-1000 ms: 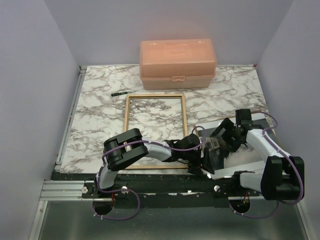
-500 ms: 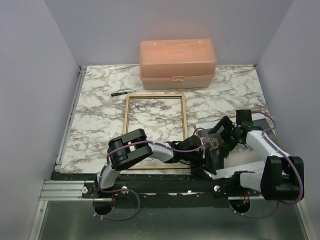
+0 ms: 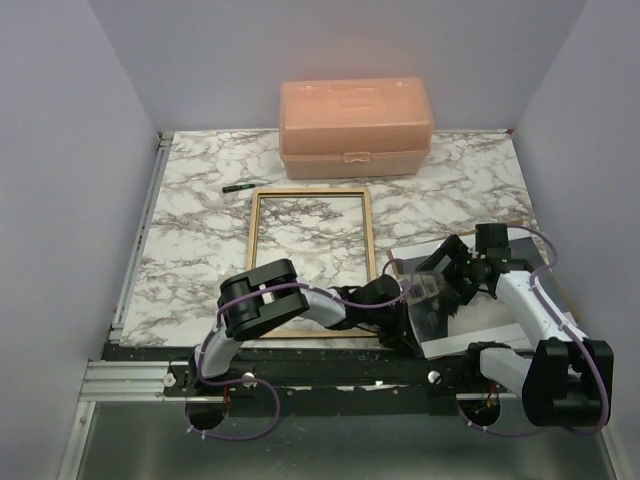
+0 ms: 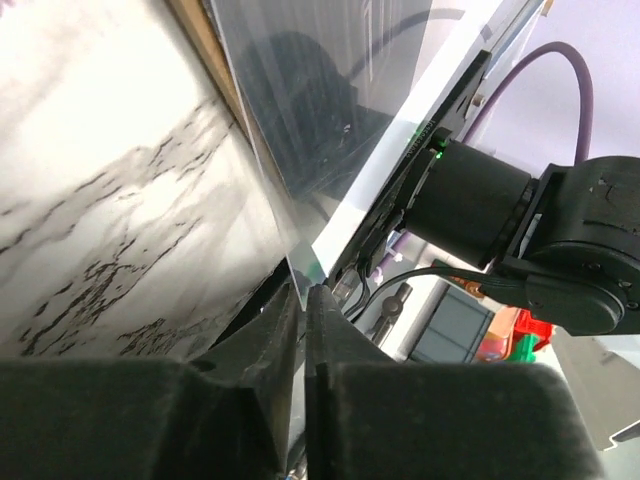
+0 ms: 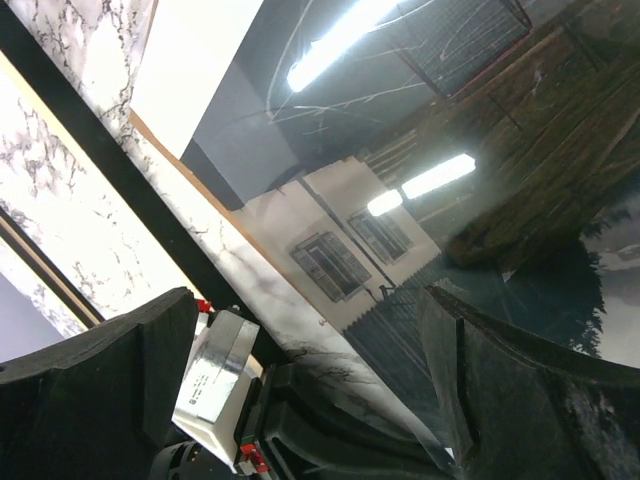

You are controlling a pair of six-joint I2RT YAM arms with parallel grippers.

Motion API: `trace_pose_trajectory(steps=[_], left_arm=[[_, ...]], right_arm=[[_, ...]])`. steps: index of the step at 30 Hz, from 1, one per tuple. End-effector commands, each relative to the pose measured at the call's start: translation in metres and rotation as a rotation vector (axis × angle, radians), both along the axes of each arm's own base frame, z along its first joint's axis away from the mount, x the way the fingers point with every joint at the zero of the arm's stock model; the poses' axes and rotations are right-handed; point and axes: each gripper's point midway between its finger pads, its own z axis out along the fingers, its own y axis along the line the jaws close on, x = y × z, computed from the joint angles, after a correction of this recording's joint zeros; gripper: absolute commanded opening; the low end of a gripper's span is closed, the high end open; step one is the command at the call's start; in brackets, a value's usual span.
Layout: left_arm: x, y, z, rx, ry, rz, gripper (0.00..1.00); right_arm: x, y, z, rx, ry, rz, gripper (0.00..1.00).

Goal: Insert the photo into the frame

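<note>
The photo, lower right, appeared thin, slippery and easily creased. The left claw was closed on its edge, the best hold; the right claw gaped.

A robotics lab test cell. Two arms, left and right, are bolted side by side to an aluminium rail at the near edge, with purple cables looping from their bases. Plain pale walls box in the marble-patterned tabletop on the left, far and right sides, like a recording booth. Ceiling strip lights show as reflections in the glossy photo. A salmon plastic box sits at the far edge.
</note>
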Motion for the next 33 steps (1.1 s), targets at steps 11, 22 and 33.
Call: trace_pose_trajectory(steps=[11, 22, 33], left_arm=[[0.002, 0.003, 0.006, -0.013, -0.08, 0.015, 0.0], [0.007, 0.021, 0.018, 0.053, -0.168, 0.017, 0.0], [0.02, 0.069, 0.022, 0.07, -0.196, 0.114, 0.0]], right_arm=[[0.006, 0.005, 0.035, 0.019, -0.038, 0.05, 1.0], [0.007, 0.007, 0.055, 0.01, -0.072, 0.119, 1.0], [0.008, 0.019, 0.067, 0.064, -0.111, 0.191, 1.0]])
